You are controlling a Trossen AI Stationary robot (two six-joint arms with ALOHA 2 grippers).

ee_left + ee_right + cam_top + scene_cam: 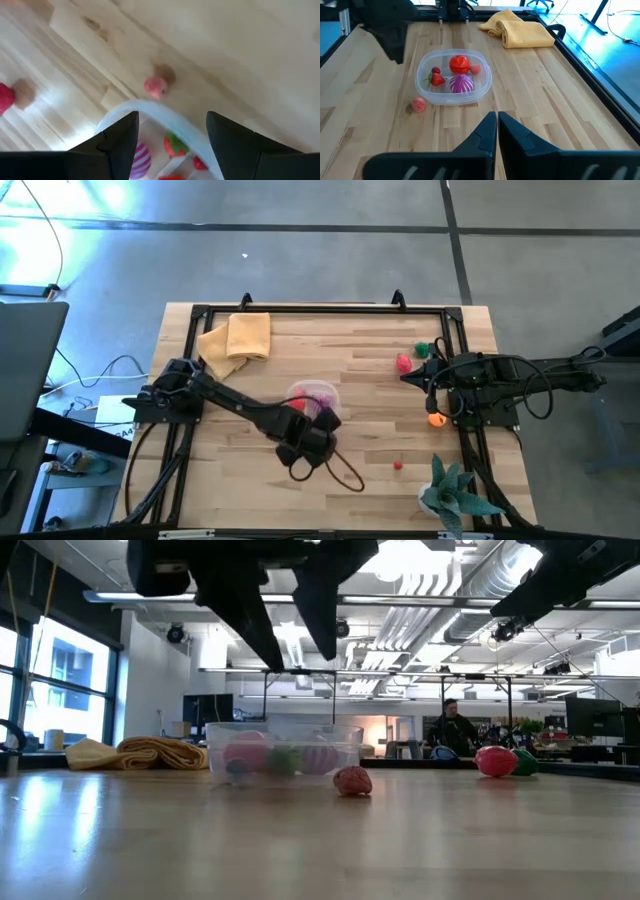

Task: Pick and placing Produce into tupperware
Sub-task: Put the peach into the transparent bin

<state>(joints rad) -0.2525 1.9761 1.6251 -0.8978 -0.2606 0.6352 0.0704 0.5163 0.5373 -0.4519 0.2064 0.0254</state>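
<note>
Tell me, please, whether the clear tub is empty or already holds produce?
Not empty: the tupperware holds a red tomato, a purple striped piece and a strawberry.

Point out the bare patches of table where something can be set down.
Free: the wood between the yellow cloth and the red and green produce by the right gripper; also the near-left corner below the left arm. Crowded: around the tupperware, where the left gripper hovers and a pink piece lies beside it.
</note>
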